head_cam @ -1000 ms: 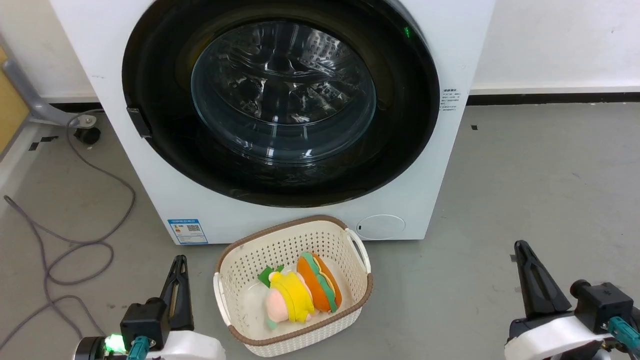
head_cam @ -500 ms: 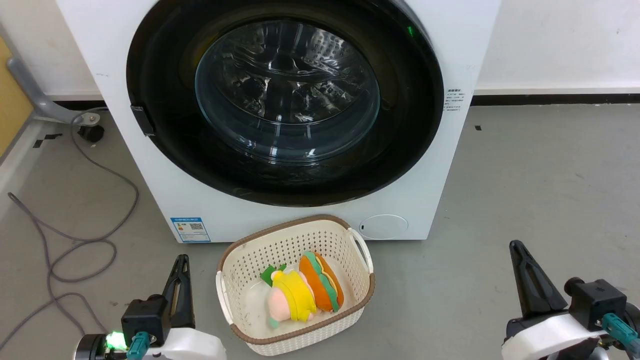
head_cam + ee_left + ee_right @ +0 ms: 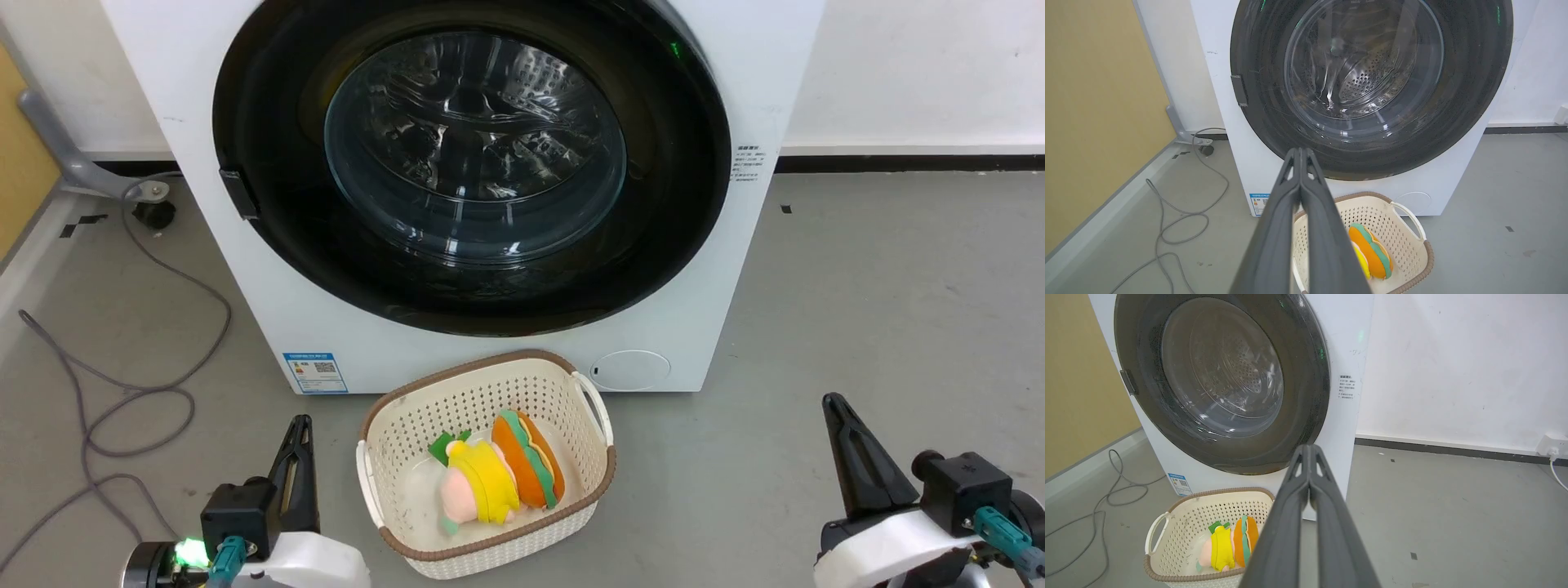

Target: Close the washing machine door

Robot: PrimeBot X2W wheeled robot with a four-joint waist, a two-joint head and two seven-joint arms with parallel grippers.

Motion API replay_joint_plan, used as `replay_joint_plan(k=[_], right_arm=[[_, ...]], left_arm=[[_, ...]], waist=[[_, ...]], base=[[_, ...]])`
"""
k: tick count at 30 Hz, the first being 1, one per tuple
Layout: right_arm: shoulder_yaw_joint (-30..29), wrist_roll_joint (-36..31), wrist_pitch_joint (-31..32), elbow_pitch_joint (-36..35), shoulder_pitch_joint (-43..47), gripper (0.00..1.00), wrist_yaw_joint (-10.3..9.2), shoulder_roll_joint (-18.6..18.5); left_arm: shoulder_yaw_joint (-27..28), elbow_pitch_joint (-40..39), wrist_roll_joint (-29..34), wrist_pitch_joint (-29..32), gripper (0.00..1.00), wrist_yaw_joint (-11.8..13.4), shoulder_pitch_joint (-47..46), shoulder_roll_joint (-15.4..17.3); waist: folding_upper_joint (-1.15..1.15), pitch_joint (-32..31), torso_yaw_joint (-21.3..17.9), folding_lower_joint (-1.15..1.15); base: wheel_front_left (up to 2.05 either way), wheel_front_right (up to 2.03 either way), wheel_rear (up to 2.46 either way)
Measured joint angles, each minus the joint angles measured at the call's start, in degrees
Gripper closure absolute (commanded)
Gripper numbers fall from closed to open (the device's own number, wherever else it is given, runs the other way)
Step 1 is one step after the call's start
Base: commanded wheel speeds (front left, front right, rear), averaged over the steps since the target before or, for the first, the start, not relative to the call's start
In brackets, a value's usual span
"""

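View shifted; washing machine door (image 3: 678,245) shut, well ahead of right hand (image 3: 833,404).

1. One washing machine (image 3: 343,327), with one washing machine door (image 3: 669,204);
2. One basket (image 3: 457,408);
3. Two plush toys: burger (image 3: 531,469), pink-and-yellow doll (image 3: 478,490);
4. Two grippers: left gripper (image 3: 300,423), right gripper (image 3: 832,403);
5. One grey cable (image 3: 229,314).

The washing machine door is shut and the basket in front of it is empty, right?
Not quite. The door is shut, but the basket in front of the washing machine is not empty: a yellow soft toy and an orange one lie in it. The head view shows this.
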Motion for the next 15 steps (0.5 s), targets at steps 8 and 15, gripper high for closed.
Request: replay_joint_plan(k=[8, 15], right_arm=[[0.4, -0.8, 1.0, -0.4, 0.0, 1.00, 0.00, 0.0], [0.7, -1.0, 1.9, -0.7, 0.0, 1.00, 0.00, 0.0]], left_arm=[[0.1, -0.3, 0.1, 1.0, 1.00, -0.5, -0.2, 0.0], [0.1, -0.5, 0.1, 1.8, 1.00, -1.0, -0.6, 0.0]], waist=[[0.00, 0.1, 0.3, 0.01], [0.00, 0.1, 0.5, 0.01]], base=[[0.00, 0.00, 0.00], [0.00, 0.00, 0.00]])
